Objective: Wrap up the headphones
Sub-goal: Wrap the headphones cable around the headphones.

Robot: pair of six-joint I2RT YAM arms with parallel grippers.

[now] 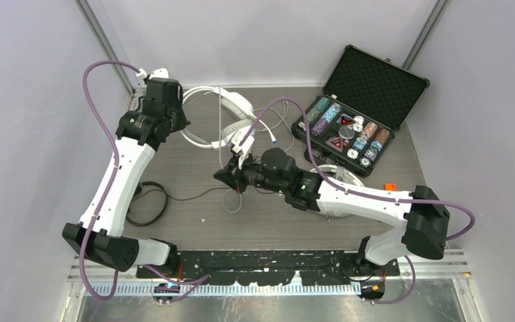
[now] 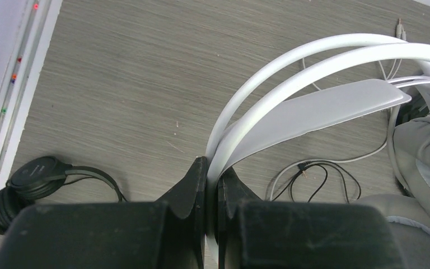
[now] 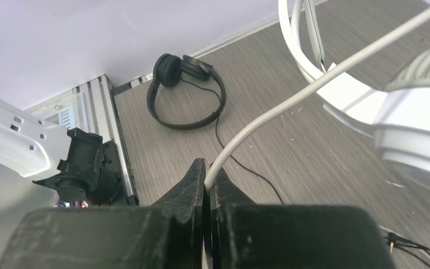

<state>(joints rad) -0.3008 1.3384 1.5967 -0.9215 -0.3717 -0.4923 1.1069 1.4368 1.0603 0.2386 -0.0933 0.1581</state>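
Counter, near edge: the black headset (image 1: 149,201) lies flat on the counter (image 1: 275,228) beside the left arm, gripped by neither claw; its thin black cable trails loose toward the middle.
Right claw (image 3: 207,174): narrow, its tips pinched on the white cable (image 3: 269,115), which rises from the jaws in a nearly straight line toward the lifted earcups.
Second white headset (image 1: 342,176): rests on the counter, partly hidden under the right forearm; its cable cannot be followed from here.
Left claw (image 2: 211,171): narrow, clamped on the headband (image 2: 313,61) of the white headset (image 1: 231,114), holding it at the far left of the counter with the padded cups hanging toward the centre.
Slack: loops of thin white and black cable lie on the counter below the held headband.
Poker chip case (image 1: 375,87): open at the far right, well apart from both claws and no part of the job.
Step in hand: judging by the two grips, the winding of the first white headset's cable, one arm steadying the band while the other carries the lead.
Next move calls for: leading the pinched cable around the band or cups with light tension, the left grip firm, and the lead kept free of the black cable lying under it.
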